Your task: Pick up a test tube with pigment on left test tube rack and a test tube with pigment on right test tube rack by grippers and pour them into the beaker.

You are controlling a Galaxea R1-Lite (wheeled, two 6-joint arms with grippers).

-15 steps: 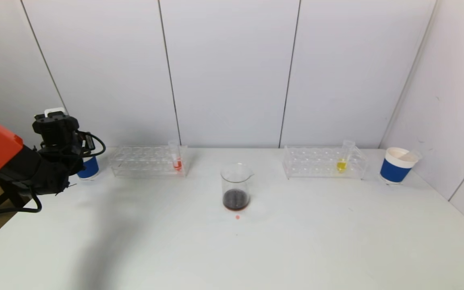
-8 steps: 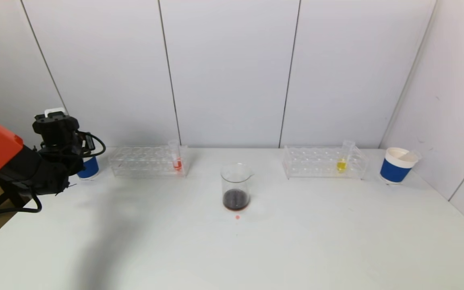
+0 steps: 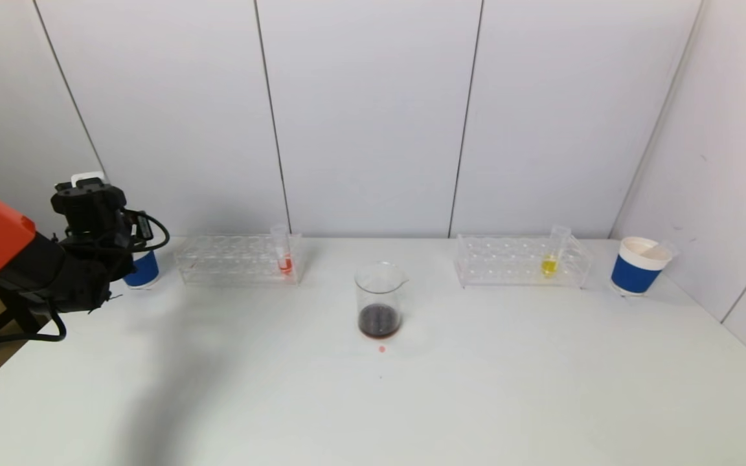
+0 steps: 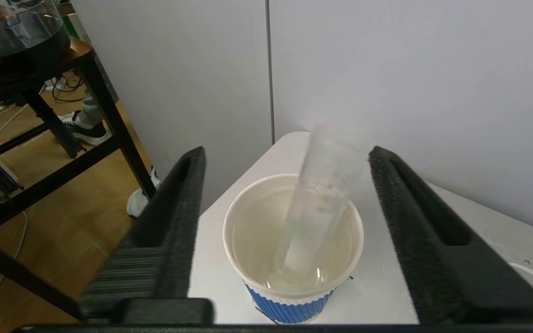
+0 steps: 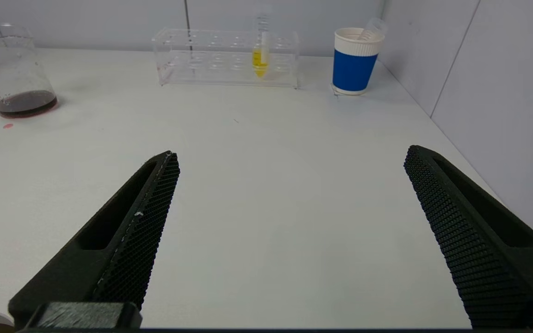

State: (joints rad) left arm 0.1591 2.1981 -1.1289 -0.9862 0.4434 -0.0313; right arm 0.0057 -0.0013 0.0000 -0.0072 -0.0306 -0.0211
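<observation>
Hovering over the left blue cup [image 4: 294,240], the left gripper [image 4: 287,217] stands wide, the empty test tube [image 4: 315,203] free and leaning in the cup; lifting away could clip and tip it. Right gripper [image 5: 289,240] is wide, empty. Red tube [image 3: 284,259] and yellow tube [image 3: 549,262] wait racked.

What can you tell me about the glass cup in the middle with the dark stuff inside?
The clear glass beaker stands upright on the bare white table, about midway between the two clear plastic test tube racks and a little nearer the robot than they are. It has a round open rim with a small pouring spout and straight see-through walls. A shallow layer of dark reddish-brown liquid sits at the bottom; the rest is empty. A small pink drop lies on the table just in front. Nothing touches it.
</observation>
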